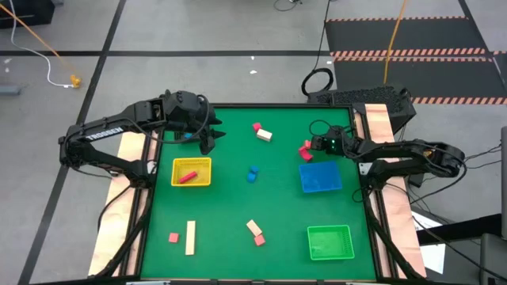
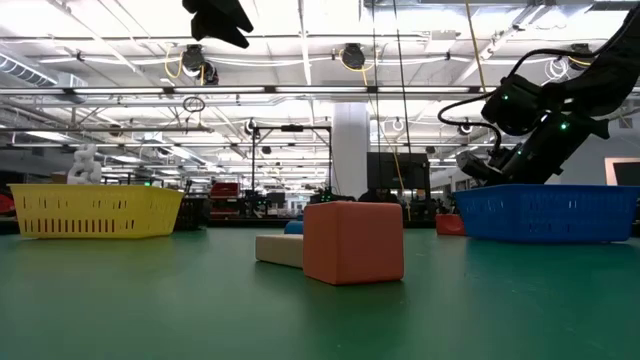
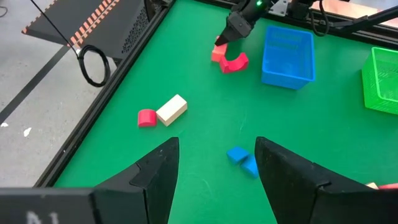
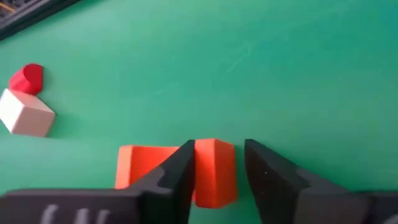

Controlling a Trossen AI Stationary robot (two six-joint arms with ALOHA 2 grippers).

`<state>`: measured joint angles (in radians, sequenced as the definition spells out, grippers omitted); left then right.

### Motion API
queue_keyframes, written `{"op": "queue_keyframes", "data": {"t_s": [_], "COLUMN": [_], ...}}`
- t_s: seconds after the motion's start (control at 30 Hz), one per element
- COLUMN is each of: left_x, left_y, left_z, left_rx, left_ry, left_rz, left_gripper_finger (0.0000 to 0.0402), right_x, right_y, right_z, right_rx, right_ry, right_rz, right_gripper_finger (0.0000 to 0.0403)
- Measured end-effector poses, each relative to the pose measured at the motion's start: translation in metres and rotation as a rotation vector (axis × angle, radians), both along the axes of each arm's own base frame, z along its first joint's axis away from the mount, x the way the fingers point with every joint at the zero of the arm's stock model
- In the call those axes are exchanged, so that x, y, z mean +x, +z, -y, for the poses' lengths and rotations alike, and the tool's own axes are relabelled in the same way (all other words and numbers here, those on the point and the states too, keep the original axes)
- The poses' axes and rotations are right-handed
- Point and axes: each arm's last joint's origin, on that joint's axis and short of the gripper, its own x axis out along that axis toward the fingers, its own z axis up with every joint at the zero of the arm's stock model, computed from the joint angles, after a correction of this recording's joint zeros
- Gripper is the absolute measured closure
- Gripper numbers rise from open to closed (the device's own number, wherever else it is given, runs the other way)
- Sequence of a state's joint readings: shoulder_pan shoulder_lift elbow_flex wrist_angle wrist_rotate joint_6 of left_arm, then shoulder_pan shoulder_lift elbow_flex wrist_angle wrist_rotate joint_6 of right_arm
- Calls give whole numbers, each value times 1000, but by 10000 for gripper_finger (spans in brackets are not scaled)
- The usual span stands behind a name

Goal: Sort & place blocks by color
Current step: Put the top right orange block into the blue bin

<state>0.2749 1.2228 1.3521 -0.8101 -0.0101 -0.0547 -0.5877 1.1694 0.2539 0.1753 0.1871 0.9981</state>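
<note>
My right gripper (image 4: 219, 147) is low at the table's far right, beside the blue tray (image 1: 320, 177). It is open, with its fingers on either side of an orange-red block (image 4: 214, 171). A second orange-red block (image 4: 142, 167) and a red arch block (image 3: 235, 62) lie right next to it. My left gripper (image 3: 217, 168) hangs open in the air over the far left of the table, above the yellow tray (image 1: 192, 172), which holds a red block (image 1: 185, 177). Two blue blocks (image 1: 252, 174) lie mid-table. A red block (image 1: 257, 127) and a cream block (image 1: 264, 135) lie at the far side. My right gripper comes slanting down from the table's right and straddles the orange-red block, which rests on the table. One finger (image 4: 180, 171) is right at the block's side, and a strip of green shows between the block and the other finger (image 4: 267, 174). I cannot tell whether it touches.
A green tray (image 1: 329, 241) sits at the near right. Near the front edge lie a pink block (image 1: 173, 237), a cream bar (image 1: 190, 237), a cream block (image 1: 253, 227) and a pink block (image 2: 352, 242). Open green table lies between the trays.
</note>
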Motion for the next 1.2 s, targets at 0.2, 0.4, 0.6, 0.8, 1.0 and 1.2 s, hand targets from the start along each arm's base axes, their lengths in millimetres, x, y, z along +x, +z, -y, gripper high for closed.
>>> {"op": "queue_keyframes", "data": {"t_s": [0.2, 0.4, 0.6, 0.8, 1.0, 1.2], "left_x": [0, 0, 0, 0, 0, -3], "left_y": [0, 0, 0, 0, 0, 0], "left_z": [0, 0, 0, 0, -1, -9], "left_rx": [0, 0, 7, 28, 66, 96], "left_ry": [0, 0, -6, -24, -54, -44], "left_rz": [0, 0, -3, -9, -21, -32], "left_gripper_finger": [190, 190, 190, 190, 190, 190], "right_x": [1, 4, 15, 24, 33, 46], "right_y": [1, 5, 28, 53, 79, 105], "right_z": [0, 2, 7, 1, -21, -42], "right_rx": [15, 8, -87, 14, 176, 267], "right_ry": [-23, -31, 9, 264, 491, 593], "right_rz": [25, 118, 350, 679, 852, 718], "right_gripper_finger": [371, 371, 371, 371, 371, 371]}}
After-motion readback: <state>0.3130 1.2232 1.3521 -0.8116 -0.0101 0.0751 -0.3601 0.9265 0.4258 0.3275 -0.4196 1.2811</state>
